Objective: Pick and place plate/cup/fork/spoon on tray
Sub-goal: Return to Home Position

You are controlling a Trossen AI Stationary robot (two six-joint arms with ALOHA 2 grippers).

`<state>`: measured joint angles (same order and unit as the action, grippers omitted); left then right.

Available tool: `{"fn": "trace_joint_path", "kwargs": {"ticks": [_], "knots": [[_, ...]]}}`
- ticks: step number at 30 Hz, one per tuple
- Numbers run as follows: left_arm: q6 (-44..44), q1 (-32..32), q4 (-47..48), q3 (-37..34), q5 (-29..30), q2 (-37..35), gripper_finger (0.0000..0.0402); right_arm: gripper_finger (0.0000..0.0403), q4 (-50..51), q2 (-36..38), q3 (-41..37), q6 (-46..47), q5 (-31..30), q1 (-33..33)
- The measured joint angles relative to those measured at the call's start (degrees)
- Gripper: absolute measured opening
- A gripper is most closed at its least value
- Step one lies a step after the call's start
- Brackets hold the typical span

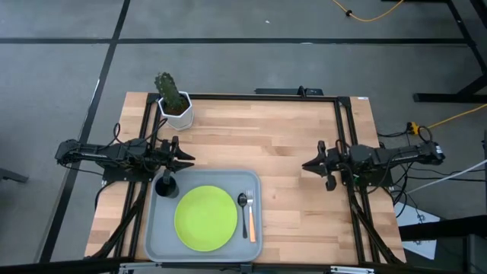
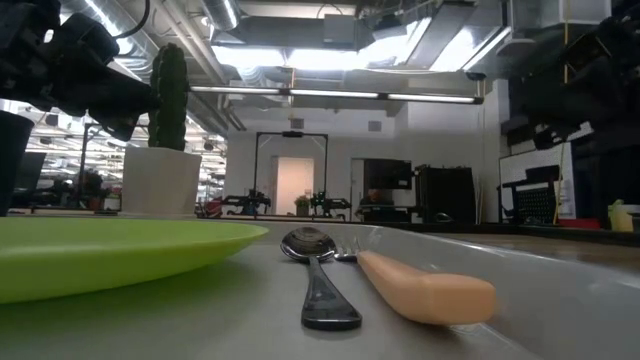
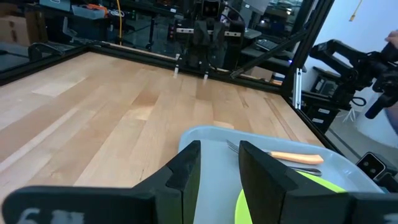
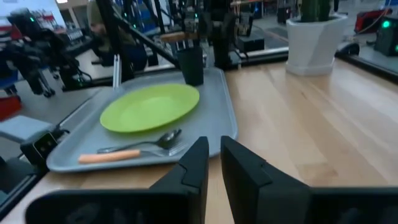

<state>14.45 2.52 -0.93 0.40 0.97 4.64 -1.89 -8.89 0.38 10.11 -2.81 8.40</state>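
Note:
The light-grey tray (image 1: 156, 242) lies at the table's near left. On it are the lime-green plate (image 1: 205, 218), the black cup (image 1: 166, 185) upright in the far left corner, and the dark spoon (image 1: 243, 204) beside the orange-handled fork (image 1: 251, 221) along the right side. My left gripper (image 1: 189, 158) hovers just beyond the tray's far left corner, open and empty, with the cup below and beside it. My right gripper (image 1: 307, 165) hangs over the bare table to the right of the tray, its fingers a narrow gap apart and empty.
A white hexagonal pot with a cactus (image 1: 174, 106) stands at the table's far left, just beyond my left gripper. Bare wood (image 1: 289, 137) lies between the two grippers and to the right of the tray. A dark frame rail (image 1: 346, 137) runs along the table's right side.

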Motion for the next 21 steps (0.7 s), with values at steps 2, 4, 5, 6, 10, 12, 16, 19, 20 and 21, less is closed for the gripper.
{"fn": "trace_joint_path", "kwargs": {"ticks": [2,4,5,6,10,12,16,19,20,21], "knots": [[-0.01,0.0,0.0,0.0,0.0,0.0,0.0102,0.0048,-0.02,0.91,0.01,0.08,0.0,0.0],[0.01,0.0,0.0,0.0,0.0,-0.02,0.0102,0.0048,-0.02,1.18,0.01,0.04,0.0,-0.03],[0.01,0.02,0.0,0.0,0.0,0.0,0.0102,0.0048,0.01,1.18,0.01,0.03,0.02,-0.15],[0.01,0.02,0.0,0.0,0.0,0.0,0.0102,0.0048,0.02,1.18,0.01,0.06,0.04,-0.39],[0.01,0.0,0.0,0.0,0.0,0.0,0.0102,0.0048,-0.13,2.72,0.01,0.03,-0.04,-1.22],[0.01,0.01,0.0,0.0,0.0,0.0,0.0102,0.0048,-0.27,4.55,0.01,0.06,-0.04,-1.22],[0.01,0.02,0.0,0.0,0.02,0.0,0.0102,0.0048,-0.2,8.92,0.01,0.35,-0.04,-1.22],[0.0,0.01,0.0,0.0,0.0,-0.01,0.0102,0.0048,-1.14,8.85,0.05,3.6,-0.42,-1.22],[0.01,0.0,0.01,0.0,0.0,-0.02,0.0102,0.0048,-1.15,8.87,0.05,5.28,-0.56,-1.22],[0.0,0.01,0.0,0.0,0.0,-0.02,0.0102,0.0048,-0.57,8.88,0.05,6.67,-0.52,-1.22]]}}
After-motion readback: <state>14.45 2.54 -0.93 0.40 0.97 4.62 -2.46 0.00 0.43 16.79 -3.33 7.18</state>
